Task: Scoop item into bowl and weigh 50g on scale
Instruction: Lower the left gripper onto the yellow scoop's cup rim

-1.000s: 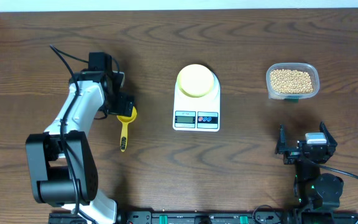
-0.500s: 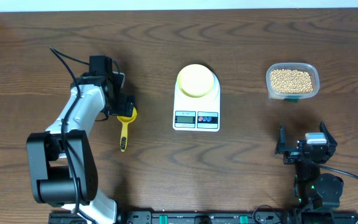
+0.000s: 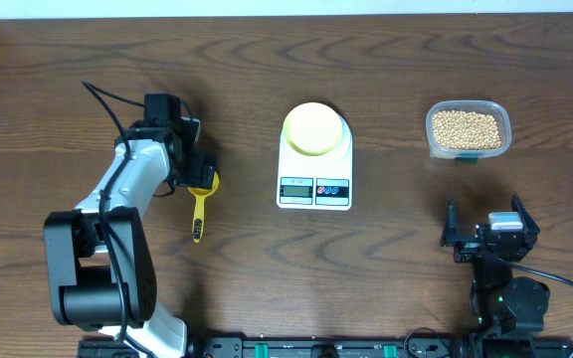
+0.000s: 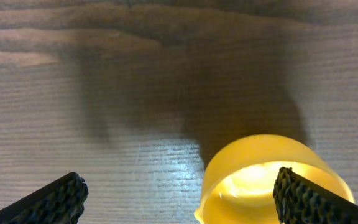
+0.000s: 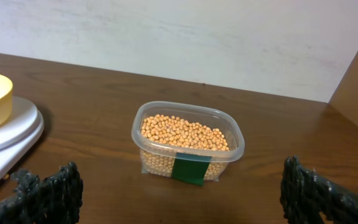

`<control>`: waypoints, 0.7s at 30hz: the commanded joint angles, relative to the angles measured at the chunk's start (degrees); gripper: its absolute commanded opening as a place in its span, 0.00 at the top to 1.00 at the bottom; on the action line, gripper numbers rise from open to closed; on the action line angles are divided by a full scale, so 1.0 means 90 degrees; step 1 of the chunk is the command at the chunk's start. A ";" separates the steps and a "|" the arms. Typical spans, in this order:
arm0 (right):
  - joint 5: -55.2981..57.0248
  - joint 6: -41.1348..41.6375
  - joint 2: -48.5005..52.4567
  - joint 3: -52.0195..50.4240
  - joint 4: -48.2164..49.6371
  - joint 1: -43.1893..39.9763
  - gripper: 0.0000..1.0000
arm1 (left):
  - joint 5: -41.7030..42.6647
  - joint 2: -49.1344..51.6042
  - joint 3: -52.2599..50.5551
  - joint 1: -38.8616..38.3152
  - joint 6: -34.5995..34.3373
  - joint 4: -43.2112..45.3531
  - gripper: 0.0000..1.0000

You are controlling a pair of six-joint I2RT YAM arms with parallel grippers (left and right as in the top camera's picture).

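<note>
The tan beans (image 3: 467, 127) fill a clear plastic tub (image 3: 502, 111) at the back right, also in the right wrist view (image 5: 185, 134). The pale yellow-green bowl (image 3: 314, 128) sits on the white scale (image 3: 314, 189) at the centre. A yellow scoop (image 3: 200, 207) lies on the table at the left, its cup (image 4: 272, 177) under my left gripper (image 3: 193, 167). The left gripper (image 4: 179, 196) is open, its right finger over the cup, its left finger well clear. My right gripper (image 3: 487, 237) is open and empty, near the front edge, short of the tub.
The wooden table (image 3: 386, 268) runs to a pale wall at the back. The scale's edge and the bowl show at the left of the right wrist view (image 5: 5, 118).
My left gripper has come down slightly over the scoop's cup. The scoop, scale, tub and right arm have not moved.
</note>
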 commanded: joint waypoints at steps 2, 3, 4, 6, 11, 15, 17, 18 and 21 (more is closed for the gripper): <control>-0.0012 -0.0092 -0.0044 -0.0007 -0.0034 0.0066 0.01 | -0.0036 0.0083 -0.0187 0.0036 0.0109 0.0017 0.03; -0.0012 -0.0090 -0.0044 -0.0007 -0.0032 0.0066 0.01 | -0.0036 0.0083 -0.0194 0.0036 0.0109 0.0015 0.02; -0.0012 -0.0092 -0.0044 -0.0007 -0.0032 0.0066 0.01 | -0.0036 0.0083 -0.0204 0.0036 0.0109 0.0015 0.02; -0.0012 -0.0090 -0.0044 -0.0007 -0.0032 0.0066 0.01 | -0.0036 0.0083 -0.0228 0.0036 0.0109 0.0029 0.02; -0.0012 -0.0092 -0.0044 -0.0007 -0.0032 0.0066 0.01 | -0.0036 0.0083 -0.0231 0.0036 0.0109 0.0034 0.02; -0.0012 -0.0092 -0.0044 -0.0007 -0.0032 0.0066 0.01 | -0.0034 0.0083 -0.0231 0.0036 0.0109 0.0034 0.02; -0.0012 -0.0092 -0.0044 -0.0007 -0.0032 0.0066 0.01 | -0.0036 0.0083 -0.0231 0.0036 0.0109 0.0036 0.03; -0.0012 -0.0092 -0.0044 -0.0007 -0.0032 0.0066 0.01 | -0.0036 0.0083 -0.0231 0.0036 0.0112 0.0041 0.02; -0.0012 -0.0092 -0.0044 -0.0007 -0.0032 0.0066 0.01 | -0.0036 0.0092 -0.0231 0.0053 0.0112 0.0092 0.02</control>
